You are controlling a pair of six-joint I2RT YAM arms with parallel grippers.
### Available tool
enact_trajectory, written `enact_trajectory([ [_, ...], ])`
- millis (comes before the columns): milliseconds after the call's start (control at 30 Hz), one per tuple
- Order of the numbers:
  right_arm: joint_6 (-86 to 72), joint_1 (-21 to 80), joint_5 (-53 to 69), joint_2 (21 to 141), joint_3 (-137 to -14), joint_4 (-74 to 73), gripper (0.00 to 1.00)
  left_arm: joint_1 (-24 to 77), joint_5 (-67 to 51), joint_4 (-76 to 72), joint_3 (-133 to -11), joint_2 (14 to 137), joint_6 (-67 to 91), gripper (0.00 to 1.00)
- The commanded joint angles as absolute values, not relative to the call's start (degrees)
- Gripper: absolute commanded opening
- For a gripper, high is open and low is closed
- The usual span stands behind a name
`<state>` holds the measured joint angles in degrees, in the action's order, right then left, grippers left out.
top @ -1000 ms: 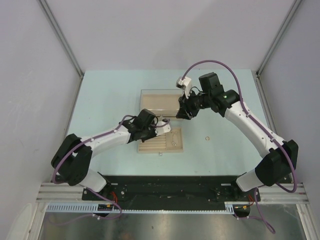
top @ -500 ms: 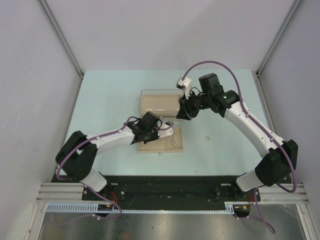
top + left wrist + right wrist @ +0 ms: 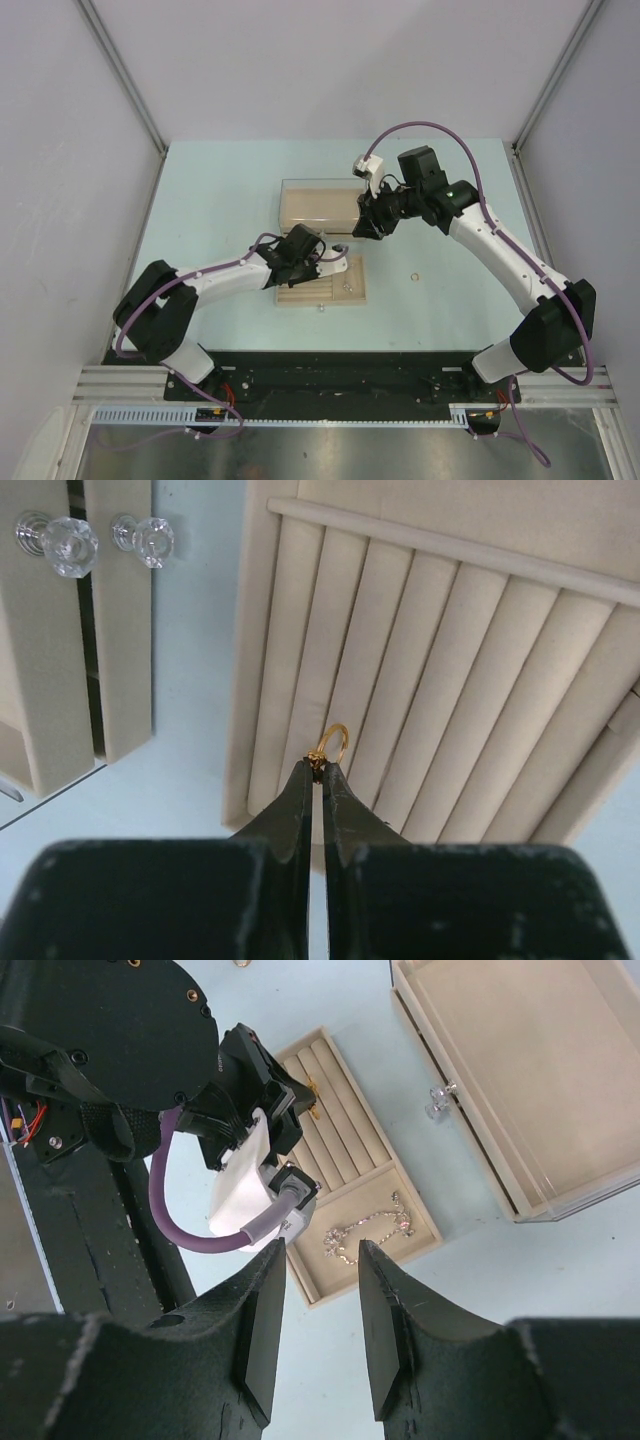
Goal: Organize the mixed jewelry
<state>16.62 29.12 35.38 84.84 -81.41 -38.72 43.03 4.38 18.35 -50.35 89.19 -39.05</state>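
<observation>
My left gripper (image 3: 318, 766) is shut on a small gold ring (image 3: 334, 740) and holds it just over the ribbed slots of the beige tray (image 3: 470, 660). In the top view this gripper (image 3: 338, 260) is over the tray's (image 3: 300, 297) upper left part. A thin silvery chain (image 3: 366, 1228) lies in the tray's flat compartment. My right gripper (image 3: 320, 1242) is open and empty, hovering high above that chain. In the top view it (image 3: 362, 232) is by the beige box's (image 3: 315, 205) right end. Another gold ring (image 3: 414, 272) lies on the table right of the tray.
The beige box (image 3: 530, 1070) has a clear top and drawer fronts with clear crystal knobs (image 3: 70, 545). A small knob (image 3: 320, 308) sits at the tray's near edge. The left arm's wrist and purple cable (image 3: 200, 1210) lie close under my right gripper.
My left arm has stretched out lower and brought its shut gripper down over the tray's ribbed slots. The right arm has hardly moved.
</observation>
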Motion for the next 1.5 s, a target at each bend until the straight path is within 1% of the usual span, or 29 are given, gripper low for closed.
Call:
enact_trajectory([
  [0,17.1,29.0,36.2,83.1,-81.5,-37.7,0.39,43.8,4.8,17.2,-50.3,89.3,-40.3,0.0],
  [1467,17.1,28.8,36.0,83.1,-81.0,-37.6,0.39,45.3,6.1,15.4,-48.9,93.6,-41.0,0.0],
])
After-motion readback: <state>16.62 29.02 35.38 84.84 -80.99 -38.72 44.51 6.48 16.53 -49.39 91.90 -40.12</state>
